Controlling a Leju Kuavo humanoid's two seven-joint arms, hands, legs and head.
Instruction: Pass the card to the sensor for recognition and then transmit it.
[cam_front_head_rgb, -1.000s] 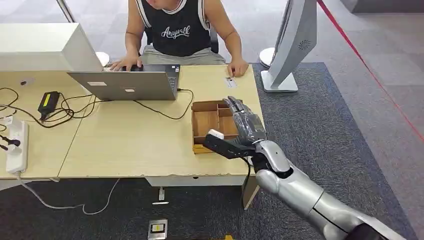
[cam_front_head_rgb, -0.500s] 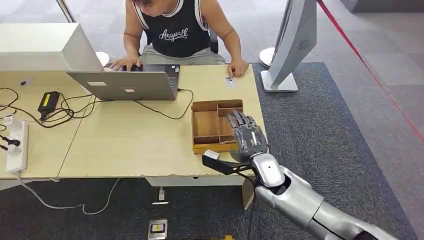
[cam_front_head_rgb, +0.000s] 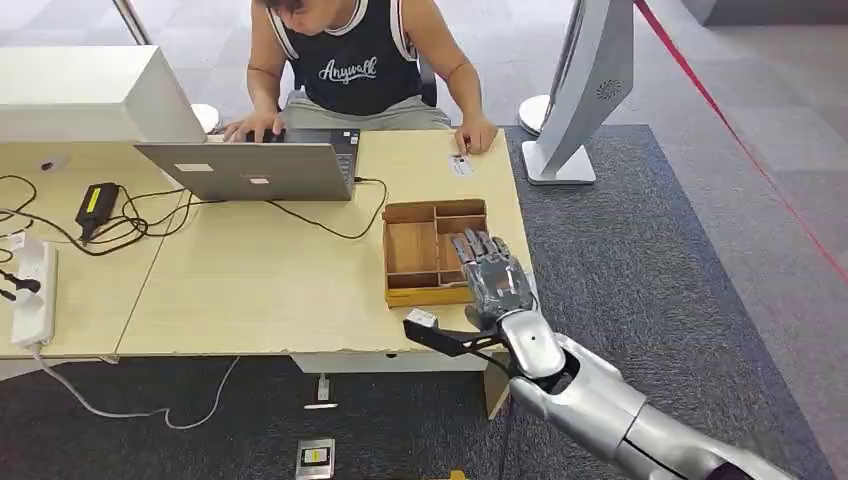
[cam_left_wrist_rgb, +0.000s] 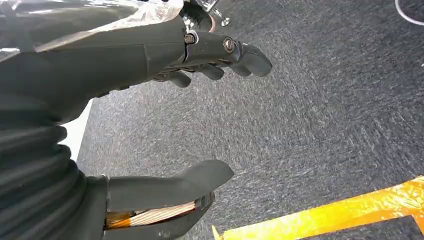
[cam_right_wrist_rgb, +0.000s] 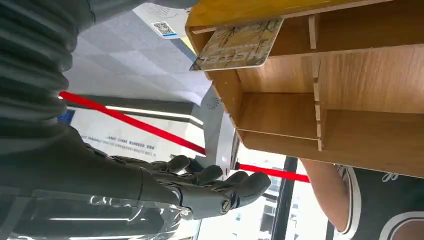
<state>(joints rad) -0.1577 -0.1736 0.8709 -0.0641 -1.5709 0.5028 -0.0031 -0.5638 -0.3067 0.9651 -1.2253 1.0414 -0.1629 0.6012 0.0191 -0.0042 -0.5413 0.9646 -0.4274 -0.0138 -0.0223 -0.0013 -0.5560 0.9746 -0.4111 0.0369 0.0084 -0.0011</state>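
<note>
One card (cam_right_wrist_rgb: 239, 44) in tray (cam_right_wrist_rgb: 350, 75) corner, apart from open right robot hand (cam_front_head_rgb: 492, 275).

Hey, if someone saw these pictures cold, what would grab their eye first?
Probably the silver right hand, fingers spread over the wooden tray at the desk's near right corner. Next the card leaning in a tray compartment, then the person typing on a laptop across the desk.

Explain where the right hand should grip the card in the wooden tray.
Probably the free end of the card, which juts past the outer wall of the tray. Its flat faces are exposed there, so the right hand could pinch across them from outside that wall.
</note>
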